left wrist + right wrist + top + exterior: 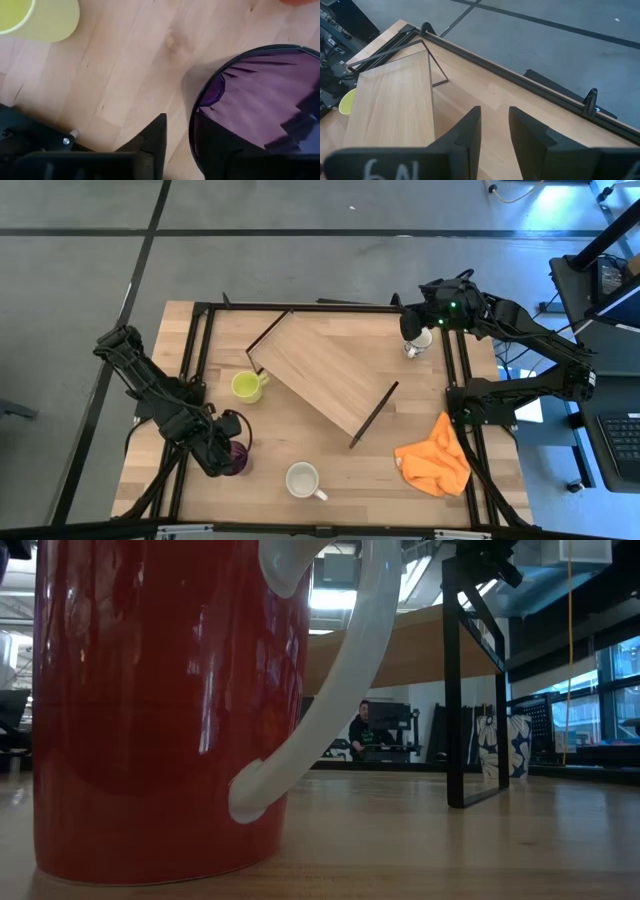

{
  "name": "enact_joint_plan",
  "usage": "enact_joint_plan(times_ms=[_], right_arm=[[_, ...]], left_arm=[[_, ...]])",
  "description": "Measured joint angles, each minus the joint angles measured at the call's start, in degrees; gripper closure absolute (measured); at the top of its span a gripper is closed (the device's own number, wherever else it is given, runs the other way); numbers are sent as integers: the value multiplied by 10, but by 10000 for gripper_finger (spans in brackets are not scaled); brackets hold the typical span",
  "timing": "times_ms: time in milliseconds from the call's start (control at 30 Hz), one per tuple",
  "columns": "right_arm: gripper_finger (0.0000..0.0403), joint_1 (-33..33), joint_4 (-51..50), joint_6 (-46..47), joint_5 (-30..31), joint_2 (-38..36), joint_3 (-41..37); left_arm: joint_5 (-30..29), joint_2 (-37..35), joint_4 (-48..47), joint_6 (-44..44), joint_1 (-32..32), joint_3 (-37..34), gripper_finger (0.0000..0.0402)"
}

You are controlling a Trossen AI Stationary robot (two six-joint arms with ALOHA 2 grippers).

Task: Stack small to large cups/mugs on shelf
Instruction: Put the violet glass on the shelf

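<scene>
The dark purple tumbler (238, 458) (260, 100) stands upright near the table's left near corner. My left gripper (222, 452) (180, 145) is open over its rim. The yellow-green mug (246, 386) (35, 17) stands just beyond. The red mug with white inside (302, 479) (150, 710) stands at the near edge. The white-grey mug (418, 343) (497, 745) stands near the far right corner, with my right gripper (420, 328) (495, 130) above it, slightly open and empty. The shelf (325, 370) (390, 105) stands slantwise mid-table on its dark end bars (470, 690). My left gripper comes from above with one finger (215, 145) inside the tumbler and one finger (155, 145) outside, straddling the rim wall (194, 120). Bare wood shows between the outer finger and the wall. Whether the inner finger touches the wall I cannot tell.
An orange cloth (435, 458) lies crumpled at the right near side. Dark metal rails (300, 306) frame the tabletop along the far, left and right sides. Bare wood lies between the shelf and the near edge. A person sits far off in the room (362, 725).
</scene>
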Motion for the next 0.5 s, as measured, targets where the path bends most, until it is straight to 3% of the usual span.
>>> enact_joint_plan(times_ms=[233, 500], right_arm=[[302, 0, 0, 0, 0, 0, 0], [302, 0, 0, 1, 0, 0, 0]], left_arm=[[1, 0, 1, -3, 0, 0, 389], [4, -13, 0, -6, 28, 7, 394]])
